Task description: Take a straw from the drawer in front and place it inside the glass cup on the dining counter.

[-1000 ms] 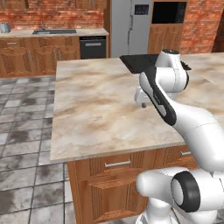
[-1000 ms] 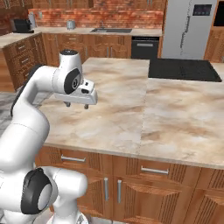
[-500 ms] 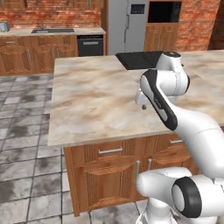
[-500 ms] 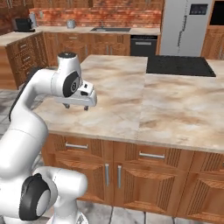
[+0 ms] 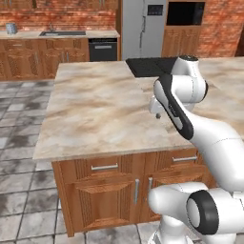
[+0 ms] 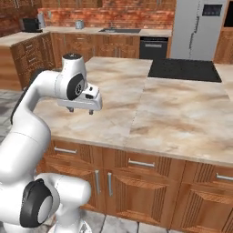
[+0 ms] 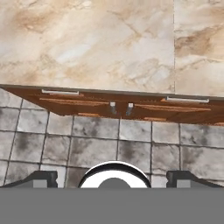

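Brick walls and wood cabinets ringed the kitchen, and the dining counter (image 5: 102, 109) sat square in front of the robot, its marbled top bare apart from the black cooktop (image 6: 184, 69) at the far side. The gripper (image 6: 80, 109) hovered high above the floor, short of the counter's front edge, pointing down. In the hand view the two finger tips (image 7: 41, 178) sat far apart at the bottom corners, so the fingers looked spread wide with nothing between them.

Below the stone edge ran the drawers with horizontal bar handles, one of them (image 5: 105, 166) at the left of the cabinet front in the left base view, and every one shut. No straw could be seen, which fits it lying inside a closed drawer. I could not find a glass cup on the counter from these angles either.

By my reading, this was the very opening step: the approach, with nothing yet touched. Which of the bar-handled drawers was the one meant, I could not tell. The next move would call for bringing the hand down in front of the counter, turning it to face a silver handle (image 7: 60, 92), closing on that bar and pulling straight out.
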Robot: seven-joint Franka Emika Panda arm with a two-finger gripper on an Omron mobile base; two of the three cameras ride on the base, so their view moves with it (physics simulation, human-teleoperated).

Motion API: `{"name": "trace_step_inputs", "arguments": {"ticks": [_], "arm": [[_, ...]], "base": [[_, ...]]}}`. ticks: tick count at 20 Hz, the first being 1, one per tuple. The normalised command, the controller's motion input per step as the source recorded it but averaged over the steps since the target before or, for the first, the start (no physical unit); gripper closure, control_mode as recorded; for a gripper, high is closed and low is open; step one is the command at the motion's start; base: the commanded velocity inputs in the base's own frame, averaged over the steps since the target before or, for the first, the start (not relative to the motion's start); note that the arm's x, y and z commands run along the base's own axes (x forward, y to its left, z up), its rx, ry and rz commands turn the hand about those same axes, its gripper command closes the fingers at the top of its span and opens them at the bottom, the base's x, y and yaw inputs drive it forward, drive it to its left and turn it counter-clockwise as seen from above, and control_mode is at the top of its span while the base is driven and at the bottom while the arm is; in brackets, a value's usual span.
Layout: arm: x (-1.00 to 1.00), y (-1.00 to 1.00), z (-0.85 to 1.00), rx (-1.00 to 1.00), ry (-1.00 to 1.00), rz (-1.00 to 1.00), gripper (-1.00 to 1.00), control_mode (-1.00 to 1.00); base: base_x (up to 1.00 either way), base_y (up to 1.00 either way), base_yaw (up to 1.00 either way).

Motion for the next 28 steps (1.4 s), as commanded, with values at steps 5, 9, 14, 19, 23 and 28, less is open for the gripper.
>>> {"name": "trace_step_inputs", "arguments": {"ticks": [5, 9, 14, 19, 23, 28], "arm": [[0.00, 0.00, 0.00, 0.00, 0.00, 0.00, -1.00, 1.00], [0.00, 0.00, 0.00, 0.00, 0.00, 0.00, -1.00, 1.00], [0.00, 0.00, 0.00, 0.00, 0.00, 0.00, -1.00, 1.00], [0.00, 0.00, 0.00, 0.00, 0.00, 0.00, -1.00, 1.00], [0.00, 0.00, 0.00, 0.00, 0.00, 0.00, -1.00, 1.00], [0.00, 0.00, 0.00, 0.00, 0.00, 0.00, -1.00, 1.00]], "base": [[0.27, -0.52, 0.33], [0.29, -0.43, 0.40], [0.23, -0.42, 0.43], [0.17, -0.53, 0.42], [0.00, -0.56, 0.33], [-0.06, -0.64, 0.26]]}}
